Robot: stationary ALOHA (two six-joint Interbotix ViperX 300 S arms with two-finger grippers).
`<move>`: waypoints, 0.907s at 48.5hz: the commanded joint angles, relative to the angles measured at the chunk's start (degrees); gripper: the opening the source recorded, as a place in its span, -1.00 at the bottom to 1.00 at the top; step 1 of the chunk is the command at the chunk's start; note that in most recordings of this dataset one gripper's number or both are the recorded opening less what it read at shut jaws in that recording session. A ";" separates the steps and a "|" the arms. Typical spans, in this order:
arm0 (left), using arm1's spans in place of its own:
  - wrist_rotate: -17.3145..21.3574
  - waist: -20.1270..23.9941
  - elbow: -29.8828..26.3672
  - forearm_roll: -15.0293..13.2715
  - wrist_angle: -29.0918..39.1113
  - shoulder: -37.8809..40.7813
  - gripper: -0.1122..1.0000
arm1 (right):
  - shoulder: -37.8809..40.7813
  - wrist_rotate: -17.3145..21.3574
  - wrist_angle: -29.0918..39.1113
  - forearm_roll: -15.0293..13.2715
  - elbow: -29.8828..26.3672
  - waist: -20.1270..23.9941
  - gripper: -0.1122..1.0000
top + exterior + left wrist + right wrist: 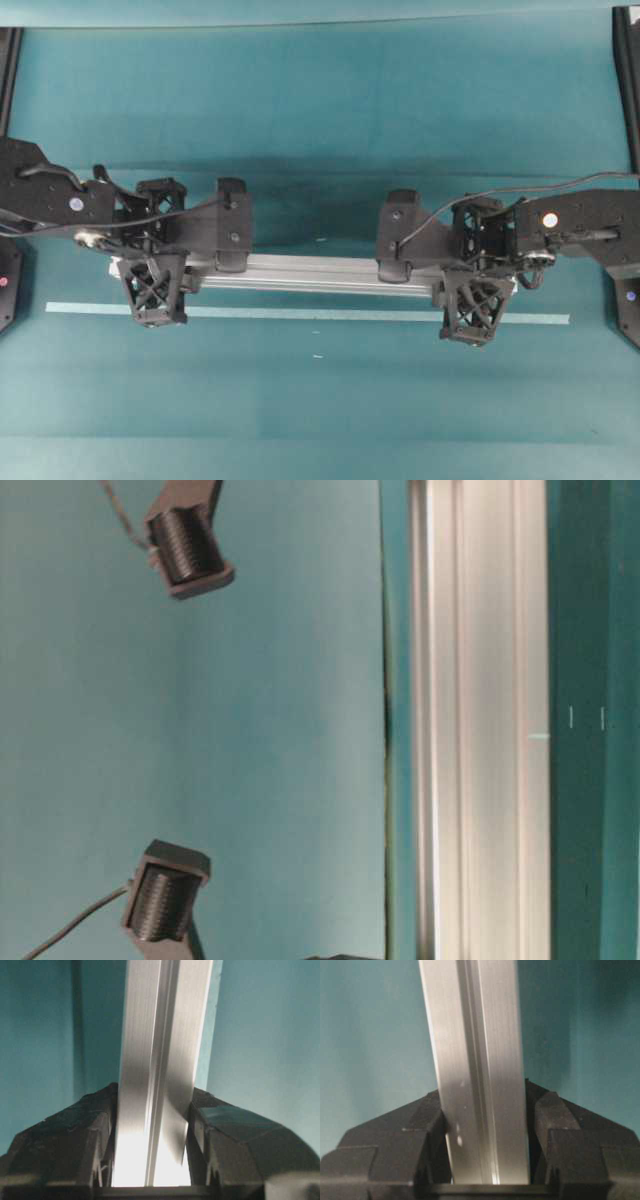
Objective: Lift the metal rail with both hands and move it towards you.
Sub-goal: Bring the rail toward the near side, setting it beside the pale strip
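The metal rail [310, 272] is a long grooved silver bar lying crosswise over the teal cloth. My left gripper [156, 264] is shut on it near its left end, one lattice finger on each side. My right gripper [476, 272] is shut on it near its right end in the same way. In the left wrist view the rail [160, 1060] runs up between the black fingers [92, 1125] of the gripper [152, 1127], touching both. The right wrist view shows the rail [475, 1060] clamped likewise in that gripper [487, 1120]. The rail's shadow falls apart from it on the cloth.
A thin pale tape strip [300, 314] lies on the cloth just on the near side of the rail. In the table-level view the rail [480, 720] fills the right part, and two black arm parts [185, 545] [160, 900] hang at the left.
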 commanded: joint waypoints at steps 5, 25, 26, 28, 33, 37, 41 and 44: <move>-1.32 0.18 0.62 -0.09 -2.72 0.53 -0.27 | 0.18 0.53 -2.02 0.18 1.58 0.26 -0.10; -5.19 0.00 1.32 -0.09 -6.77 1.58 -0.27 | 3.08 0.79 -6.50 0.35 3.08 1.85 -0.10; -5.36 0.00 1.32 -0.09 -6.77 1.67 -0.27 | 3.25 0.79 -6.68 0.35 2.99 2.02 -0.10; -5.80 0.00 1.58 -0.09 -7.12 1.67 -0.27 | 3.60 0.79 -6.94 0.35 2.99 2.11 -0.10; -7.21 -0.35 2.20 -0.09 -8.17 1.67 -0.27 | 4.22 0.88 -7.21 0.35 2.90 2.55 -0.10; -8.26 -0.70 2.90 -0.09 -9.67 1.67 -0.27 | 4.31 0.88 -7.21 0.35 2.99 2.64 -0.10; -8.61 -0.70 3.43 -0.09 -10.63 1.67 -0.27 | 4.31 0.79 -7.21 0.35 2.99 2.64 -0.10; -8.61 -0.79 3.69 -0.09 -11.16 1.76 -0.27 | 4.31 0.70 -7.29 0.35 3.08 2.64 -0.10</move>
